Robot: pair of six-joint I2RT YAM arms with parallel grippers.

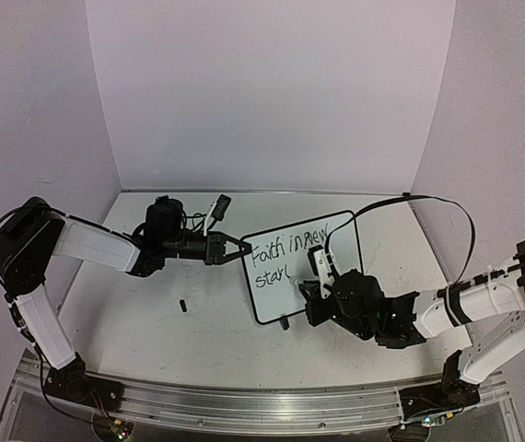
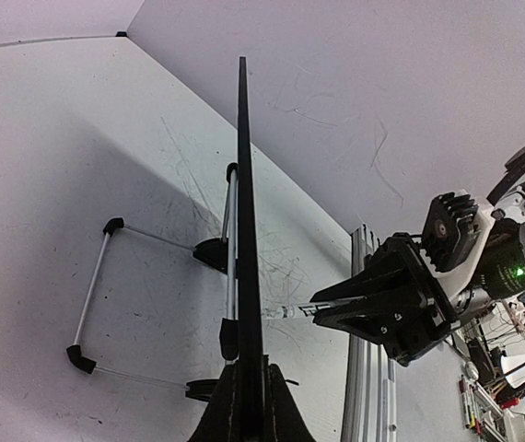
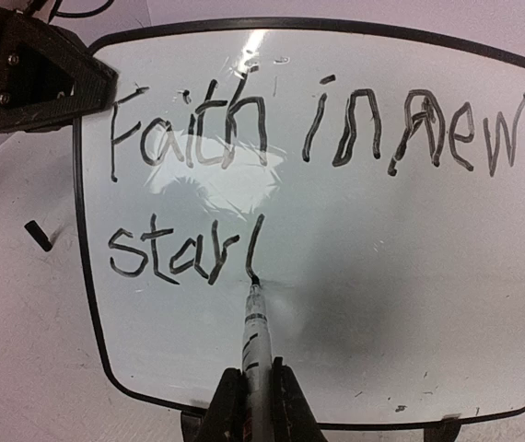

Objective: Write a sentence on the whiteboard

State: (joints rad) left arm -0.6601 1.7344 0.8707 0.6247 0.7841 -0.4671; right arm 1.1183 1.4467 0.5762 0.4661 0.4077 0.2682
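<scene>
Our right gripper (image 3: 251,410) sits at the bottom middle of its own view and squeezes a marker (image 3: 255,331). We see the marker tip touching the whiteboard (image 3: 410,276) at the bottom of the last stroke. We read the sentence (image 3: 272,138) as "Faith in new" on top and "star" plus one stroke below. Our left gripper (image 2: 247,391) pinches the whiteboard's left edge. We see a small black piece (image 1: 183,305) on the table (image 1: 134,322), left of the board in the top view.
</scene>
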